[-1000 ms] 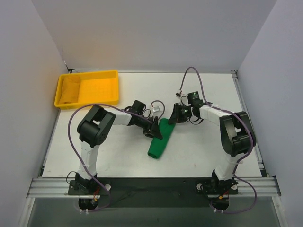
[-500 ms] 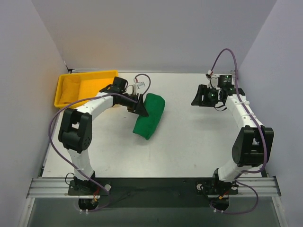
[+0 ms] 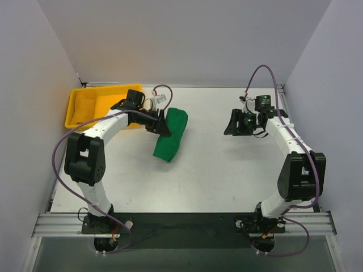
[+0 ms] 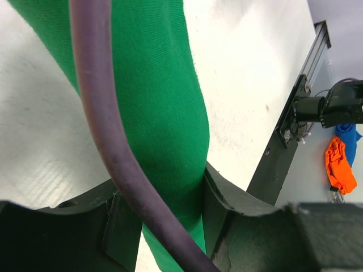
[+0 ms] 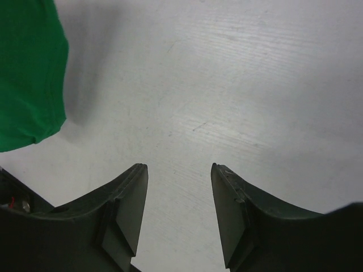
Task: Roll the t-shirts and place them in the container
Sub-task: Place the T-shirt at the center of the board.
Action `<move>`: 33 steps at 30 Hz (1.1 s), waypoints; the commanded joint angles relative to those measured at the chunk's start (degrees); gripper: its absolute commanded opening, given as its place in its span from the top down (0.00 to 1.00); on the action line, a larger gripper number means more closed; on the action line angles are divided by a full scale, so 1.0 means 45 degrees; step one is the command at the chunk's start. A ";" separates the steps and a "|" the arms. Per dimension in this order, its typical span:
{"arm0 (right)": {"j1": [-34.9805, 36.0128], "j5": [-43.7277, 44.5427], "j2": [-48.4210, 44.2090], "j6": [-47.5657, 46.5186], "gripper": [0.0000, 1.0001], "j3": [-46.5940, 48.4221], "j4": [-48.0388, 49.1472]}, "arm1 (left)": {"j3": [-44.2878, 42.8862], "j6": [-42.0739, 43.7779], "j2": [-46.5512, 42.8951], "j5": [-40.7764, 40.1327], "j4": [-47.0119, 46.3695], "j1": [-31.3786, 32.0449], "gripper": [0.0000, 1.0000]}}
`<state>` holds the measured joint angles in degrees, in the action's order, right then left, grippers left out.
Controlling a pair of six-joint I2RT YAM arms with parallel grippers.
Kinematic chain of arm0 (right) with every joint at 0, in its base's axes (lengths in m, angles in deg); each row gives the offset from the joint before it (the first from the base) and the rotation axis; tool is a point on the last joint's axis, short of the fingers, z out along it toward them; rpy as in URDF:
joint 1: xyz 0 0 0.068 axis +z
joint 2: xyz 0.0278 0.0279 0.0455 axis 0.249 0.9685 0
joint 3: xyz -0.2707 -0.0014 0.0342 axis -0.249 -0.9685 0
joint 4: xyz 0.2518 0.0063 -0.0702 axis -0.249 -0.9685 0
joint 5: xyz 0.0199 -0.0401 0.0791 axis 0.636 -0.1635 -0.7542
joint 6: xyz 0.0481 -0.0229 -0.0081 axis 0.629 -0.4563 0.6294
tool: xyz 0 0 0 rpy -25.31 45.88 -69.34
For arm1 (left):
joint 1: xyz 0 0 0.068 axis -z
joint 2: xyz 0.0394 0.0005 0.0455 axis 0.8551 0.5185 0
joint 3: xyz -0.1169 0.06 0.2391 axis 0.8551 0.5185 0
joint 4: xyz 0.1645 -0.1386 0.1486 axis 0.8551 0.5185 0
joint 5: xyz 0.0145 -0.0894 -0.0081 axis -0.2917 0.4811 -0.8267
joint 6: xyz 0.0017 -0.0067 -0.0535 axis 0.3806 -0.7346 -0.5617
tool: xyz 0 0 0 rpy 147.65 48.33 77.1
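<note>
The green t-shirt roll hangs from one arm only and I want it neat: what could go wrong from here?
The left gripper pinches the green t-shirt near its middle, so the free ends could sag and unroll. The purple cable runs close over the fabric and might snag it. The right gripper stands open and apart, giving no support.

A yellow tray sits at the table's far-left corner.
</note>
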<state>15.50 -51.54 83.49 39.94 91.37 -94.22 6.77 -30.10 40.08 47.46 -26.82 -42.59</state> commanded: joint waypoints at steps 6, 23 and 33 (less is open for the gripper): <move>0.1380 -0.0297 -0.0677 0.1044 0.52 -0.1263 0.0594 | -0.0374 0.0082 0.0633 -0.5548 0.1023 0.1559 1.00; 0.2924 0.0131 0.0065 0.4114 0.58 -0.2202 0.3545 | -0.1215 0.3108 -0.1651 -1.0308 0.4128 0.0953 1.00; 0.2554 0.0914 -0.0695 0.4074 0.57 -0.2904 0.3408 | -0.0257 0.3617 -0.0500 -1.3046 0.3466 0.3665 1.00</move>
<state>28.53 -48.85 83.27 57.51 79.43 -78.64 5.59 -14.24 35.34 19.41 -4.16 -30.06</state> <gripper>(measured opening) 0.424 0.499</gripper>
